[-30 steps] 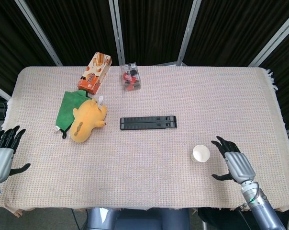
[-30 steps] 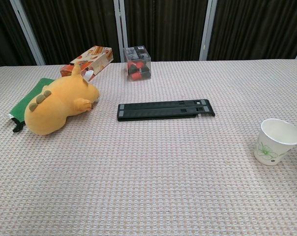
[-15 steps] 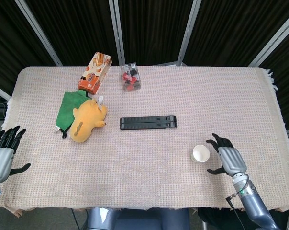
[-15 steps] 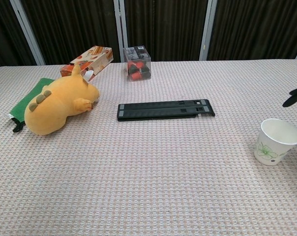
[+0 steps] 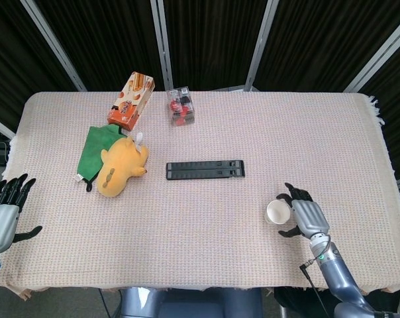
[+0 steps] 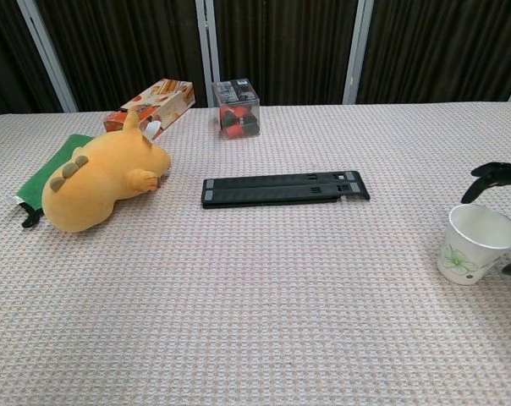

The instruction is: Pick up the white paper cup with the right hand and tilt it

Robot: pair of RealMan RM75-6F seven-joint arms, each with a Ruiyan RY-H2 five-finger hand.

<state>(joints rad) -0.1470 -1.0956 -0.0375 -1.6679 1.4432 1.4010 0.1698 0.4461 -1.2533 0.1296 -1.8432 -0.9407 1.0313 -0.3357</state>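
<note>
A: Cup (image 5: pixel 277 212)?
B: Upright on the cloth (image 5: pixel 206 265), near the front right of the table. Mouth up, long axis vertical, no lean seen from the chest view. White, green flower print on the wall facing the chest camera (image 6: pixel 475 244).

A: Right hand (image 5: pixel 304 215)?
B: Just right of the cup, palm toward it. Fingers (image 6: pixel 491 172) spread and curved past the far side of the rim; thumb tip low on the near side, at the frame edge. Wide apart, nothing clasped. Contact with the cup wall: cannot tell. Cup base flat on the cloth.

A: Left hand (image 5: pixel 2 211)?
B: At the front left edge of the table, above the cloth. Fingers straight and apart, thumb out to the side. Nothing in it. Seen from the head view only.

A: Rest of the table?
B: Black bar (image 5: pixel 205 169) at centre, lying flat, long axis left to right, well apart from the cup. Yellow plush (image 5: pixel 121 166) to the left of it, lying on its side, partly over a green cloth (image 5: pixel 94 148). Orange box (image 5: pixel 130 101) at the back left, tilted. Clear box (image 5: pixel 181 106) with red and black pieces inside, just right of the orange box. Dark curtains with metal posts behind the table.
</note>
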